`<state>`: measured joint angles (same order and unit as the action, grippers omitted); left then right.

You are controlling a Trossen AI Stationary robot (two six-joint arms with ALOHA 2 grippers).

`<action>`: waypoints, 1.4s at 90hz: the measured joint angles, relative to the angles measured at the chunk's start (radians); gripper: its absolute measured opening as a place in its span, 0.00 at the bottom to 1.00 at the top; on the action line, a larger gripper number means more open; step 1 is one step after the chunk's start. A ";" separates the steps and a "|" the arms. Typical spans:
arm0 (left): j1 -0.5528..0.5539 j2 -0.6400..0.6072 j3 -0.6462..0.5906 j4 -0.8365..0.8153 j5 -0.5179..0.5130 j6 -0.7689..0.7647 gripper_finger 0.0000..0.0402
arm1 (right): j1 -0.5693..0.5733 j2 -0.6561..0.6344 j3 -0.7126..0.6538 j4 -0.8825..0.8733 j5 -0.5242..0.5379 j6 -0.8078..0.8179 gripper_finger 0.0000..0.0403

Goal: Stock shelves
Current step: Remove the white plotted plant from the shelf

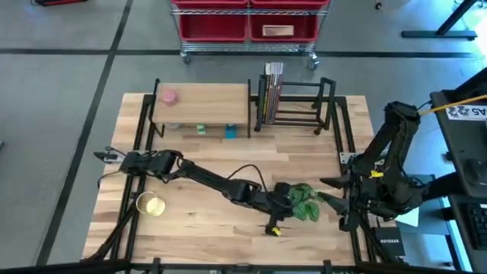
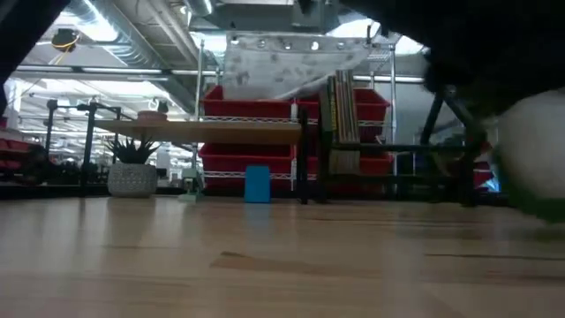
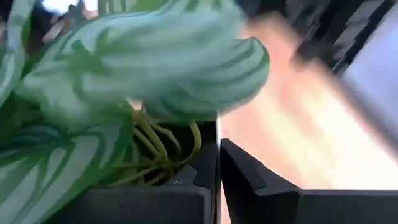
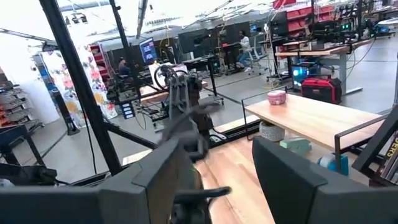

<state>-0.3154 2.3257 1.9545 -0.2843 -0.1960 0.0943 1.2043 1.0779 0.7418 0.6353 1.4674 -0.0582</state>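
The left arm is reaching across the wooden worktop point(image 1: 228, 228) toward its front right part, where its end effector point(image 1: 283, 199) is sitting at a leafy green plant point(image 1: 303, 201); in the left wrist view the striped leaves point(image 3: 143, 68) and pale stems are filling the frame right above the dark fingers point(image 3: 249, 180), and those fingers are clamping the plant. The right end effector point(image 1: 335, 199) is hanging just beside the plant on its far side, and the right wrist view is showing its two fingers point(image 4: 292, 180) standing apart with nothing between them. At the back of the worktop the wood-topped shelf point(image 1: 202, 103) is standing with a pink item point(image 1: 168, 97) on its top and a blue block point(image 1: 230, 132) and a small green item point(image 1: 201, 129) at its front edge — the low view is also showing a small potted plant point(image 2: 132, 172) under it. Just to its right the black book rack point(image 1: 297, 103) is holding a row of upright books point(image 1: 272, 91) at its left end. A gold-coloured round object point(image 1: 150, 204) is lying near the front left, and a cart with red bins point(image 1: 247, 27) is standing behind the worktop.
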 joint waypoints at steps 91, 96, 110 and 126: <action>-0.464 -0.282 -0.031 -0.979 -0.188 -1.079 0.00 | -0.001 0.066 0.000 -0.127 -0.004 0.080 0.46; -0.525 -0.278 -0.032 -0.988 -0.188 -1.213 0.00 | -0.001 0.066 0.000 -0.131 -0.002 0.079 0.46; -0.689 -0.275 -0.070 -0.999 -0.244 -1.596 0.00 | -0.001 0.066 0.000 -0.140 -0.002 0.078 0.46; -0.839 -0.274 -0.150 -1.019 -0.277 -1.930 0.00 | -0.010 0.066 0.000 -0.139 -0.002 0.077 0.46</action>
<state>-1.1542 2.0514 1.8049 -1.3029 -0.4732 -1.8355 1.1947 1.1439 0.7414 0.4964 1.4651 0.0185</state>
